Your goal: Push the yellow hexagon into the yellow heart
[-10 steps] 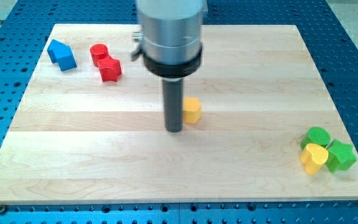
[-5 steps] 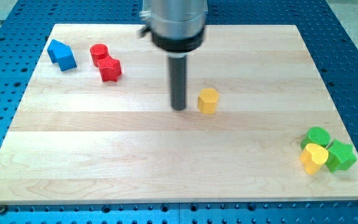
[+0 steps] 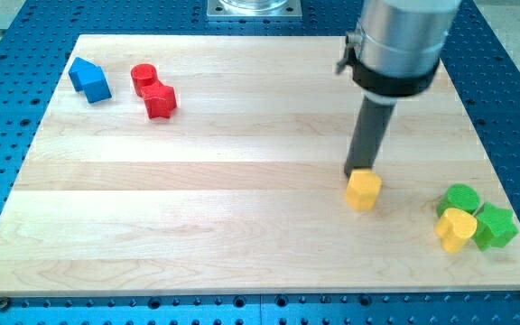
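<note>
My tip [image 3: 361, 171] behind yellow hexagon [image 3: 363, 190]

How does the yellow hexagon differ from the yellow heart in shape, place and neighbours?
The yellow hexagon has flat sides; the yellow heart has rounded lobes. The hexagon stands alone on the board, right of centre; the heart sits near the view's right edge, pressed against the green round block and the green star. My tip is right at the hexagon's upper edge, far from the heart. Both are yellow and similar in size.

A brushed silver cylinder, ringed at its base by a black collar (a small bracket juts from its left side). Below hangs a straight dark rod, ending in my tip [image 3: 361, 171].
</note>
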Tool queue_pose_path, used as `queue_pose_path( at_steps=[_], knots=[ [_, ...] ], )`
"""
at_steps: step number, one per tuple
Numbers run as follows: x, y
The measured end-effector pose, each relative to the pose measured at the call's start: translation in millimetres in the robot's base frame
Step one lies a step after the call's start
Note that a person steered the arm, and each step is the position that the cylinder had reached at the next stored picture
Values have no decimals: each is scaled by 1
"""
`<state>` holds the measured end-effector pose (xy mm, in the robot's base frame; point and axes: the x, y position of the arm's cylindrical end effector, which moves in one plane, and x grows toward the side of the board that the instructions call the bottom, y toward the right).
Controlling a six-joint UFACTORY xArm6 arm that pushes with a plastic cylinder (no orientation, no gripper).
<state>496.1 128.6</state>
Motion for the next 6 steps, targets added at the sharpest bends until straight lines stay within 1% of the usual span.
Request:
queue_pose_path(
  at_steps=[1,3,4,5,6],
  knots=[
    [9,2],
    [37,-53],
    [52,-65],
    [50,1],
    [50,39]
  ],
)
